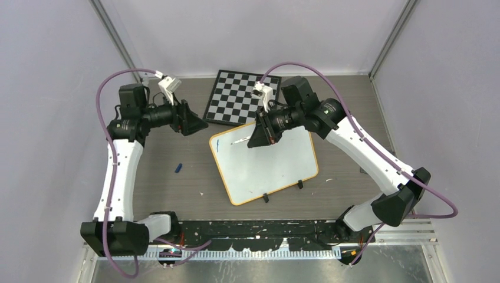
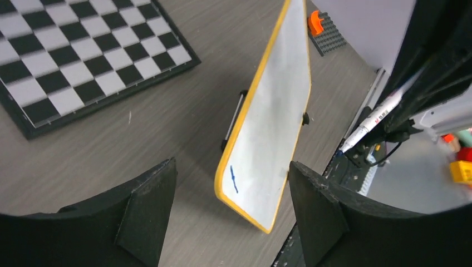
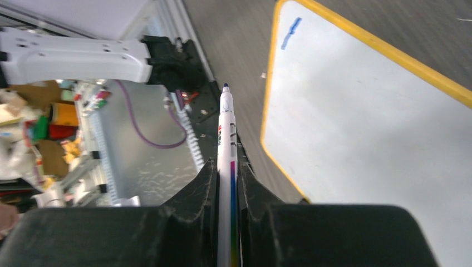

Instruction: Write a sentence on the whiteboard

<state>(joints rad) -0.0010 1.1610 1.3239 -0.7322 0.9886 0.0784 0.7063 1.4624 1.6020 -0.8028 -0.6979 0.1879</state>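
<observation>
The whiteboard (image 1: 265, 168) stands propped up at a slant in the middle of the desk (image 1: 171, 194), turned a little crooked, with its two black clips on the side that faces the near edge. It leans face up, so a pen can reach it from above. The right pincer (image 3: 227, 167) is closed tight on a white marker pen (image 3: 227, 130), with the blue tip poking out in front, ready to write. It hangs over the board's far left corner. That looks like a good place to begin a sentence. The tip seems to be up in the air and not on the board. A short blue mark (image 3: 290, 32) is the only ink on the board, so most of the writing is left to do. The left pincer (image 1: 194, 124) is wide open and holds nothing. It waits near the far edge, out of the pen's way. A chessboard (image 1: 236, 97) sits by the far edge, just beside the whiteboard. A small blue piece (image 1: 178, 168), maybe the pen's cap, lies toward the left edge. The desk top is grey-brown like wood, and the walls around it are plain and pale
</observation>
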